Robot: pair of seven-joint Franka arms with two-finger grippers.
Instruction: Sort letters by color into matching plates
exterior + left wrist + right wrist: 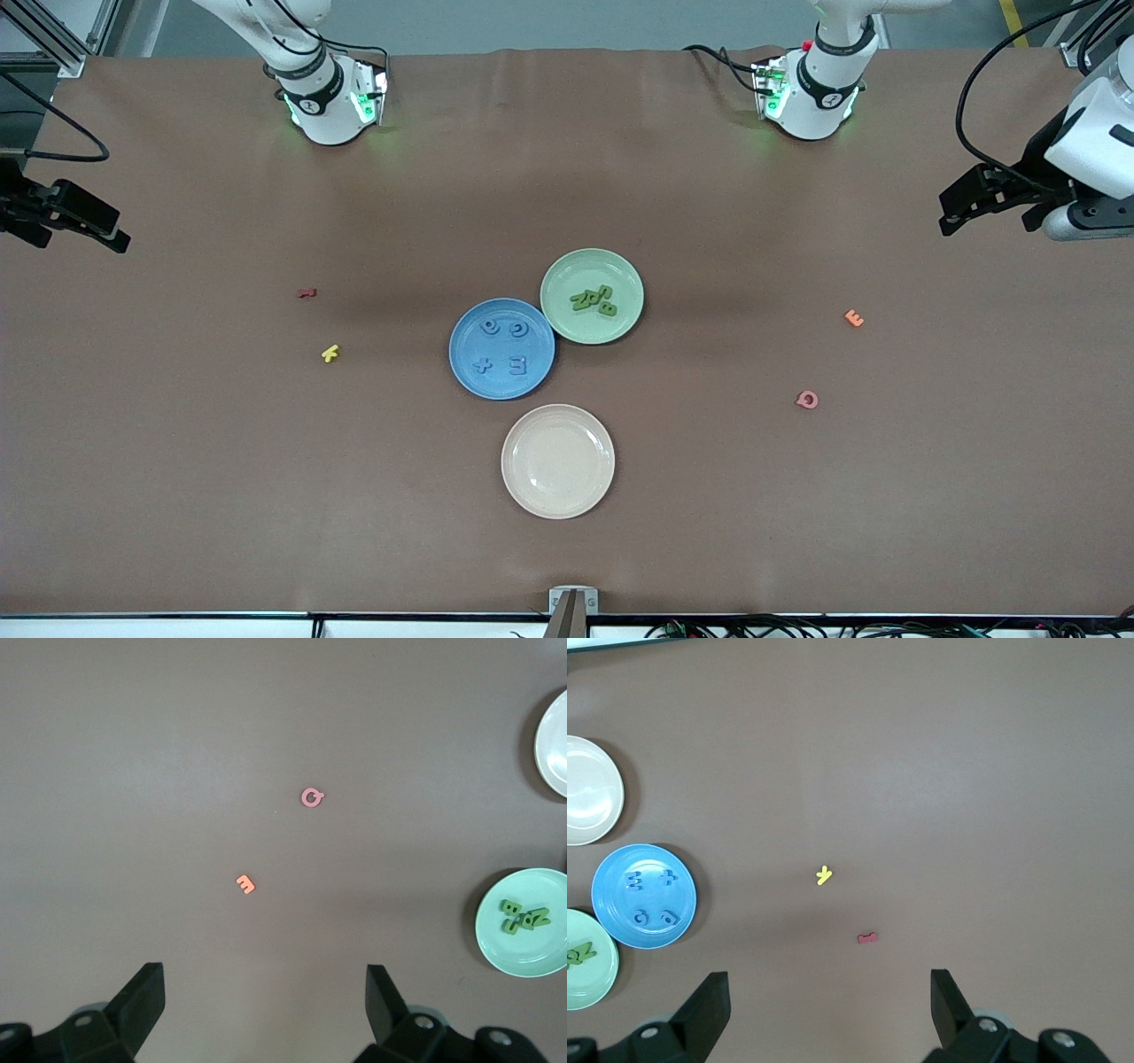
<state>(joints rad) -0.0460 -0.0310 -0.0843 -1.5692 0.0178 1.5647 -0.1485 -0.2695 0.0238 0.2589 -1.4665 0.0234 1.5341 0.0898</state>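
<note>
Four small flat blue foam letters [502, 346] lie spread apart inside the round shallow blue plate [464, 365] at the middle of the brown table [266, 496], and four small flat green foam letters [594, 299] lie bunched together, some touching or overlapping, inside the round shallow pale green plate [560, 314]. The two plates touch at their rims; the green one sits farther from the front camera and toward the left arm's end of the table. Nearer to the front camera, just beside the blue plate, stands a round cream plate [557, 461] with nothing in it. Loose on the cloth toward the left arm's end lie an orange foam letter [854, 318] and, nearer to the camera, a pink ring-shaped foam letter [806, 400], well apart from the plates. Toward the right arm's end lie a small red foam letter [306, 292] and, nearer to the camera, a yellow foam letter [330, 354]. The left gripper [266, 997] hangs above the bare cloth at the left arm's end of the table, its fingers [142, 1001] spread wide and holding nothing. The right gripper [830, 1001] hangs above the right arm's end of the table, fingers [707, 1005] likewise spread wide and empty. Both arms wait at the table's edges.
</note>
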